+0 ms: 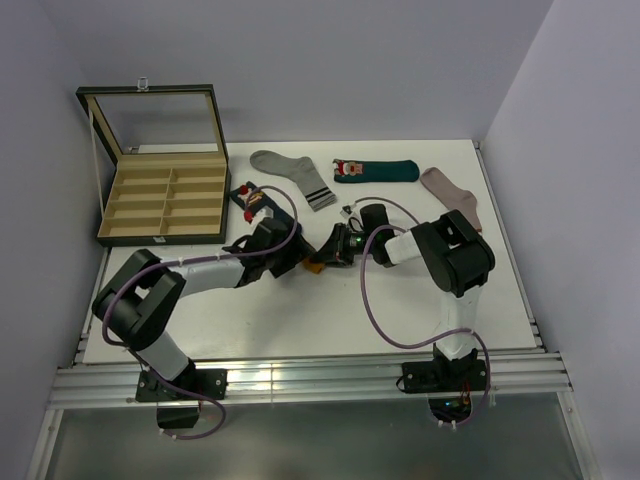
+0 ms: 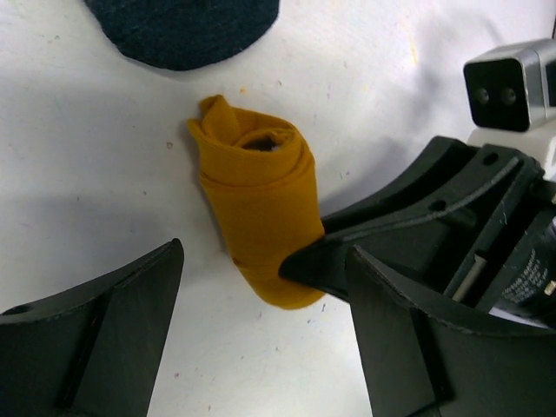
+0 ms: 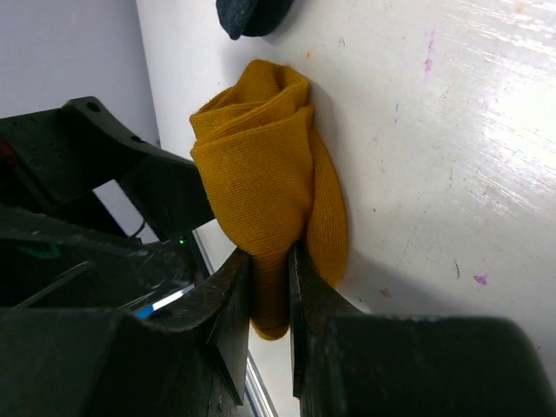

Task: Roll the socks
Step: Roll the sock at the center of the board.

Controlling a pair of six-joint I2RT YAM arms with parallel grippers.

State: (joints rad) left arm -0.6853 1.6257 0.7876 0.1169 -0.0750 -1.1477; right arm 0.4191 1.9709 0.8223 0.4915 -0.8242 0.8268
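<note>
Black left gripper gapes wide, holding nothing, fingers either side of the mustard sock, rolled mid-table near the navy sock. The right gripper pinches the roll's end, jaws nearly closed. If that pinch slips before the left one closes, the roll could spring loose from its poking-out tip.

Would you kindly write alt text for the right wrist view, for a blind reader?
A rolled mustard-orange sock lies on the white table, its near end pinched between the two fingers of the right claw. A black finger of the left arm stands close beside it, and a dark blue sock shows its edge at the top.
</note>
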